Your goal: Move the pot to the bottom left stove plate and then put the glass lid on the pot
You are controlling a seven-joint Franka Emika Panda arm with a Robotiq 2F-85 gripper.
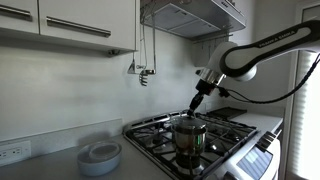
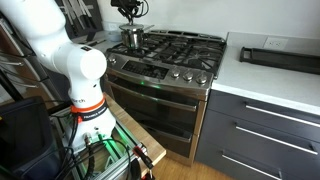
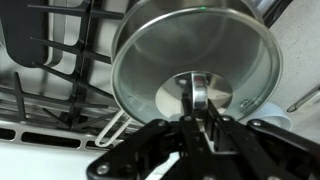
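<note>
The shiny steel pot point(image 1: 188, 140) stands on a front burner of the cooktop, on the black grate point(image 1: 158, 133) nearest the counter; it also shows in an exterior view point(image 2: 132, 39). My gripper point(image 1: 196, 108) hangs straight above it. In the wrist view the gripper point(image 3: 198, 118) is shut on the upright metal handle of the glass lid point(image 3: 160, 60), whose metal rim fills the frame over the grate point(image 3: 55, 70). The lid covers the pot's mouth; I cannot tell whether it rests on the rim or hovers just above.
White stacked dishes point(image 1: 99, 156) sit on the counter beside the stove. Utensils point(image 1: 146, 72) hang on the back wall under the range hood point(image 1: 195, 18). A black tray point(image 2: 280, 56) lies on the white counter on the stove's other side. The other burners point(image 2: 185, 45) are bare.
</note>
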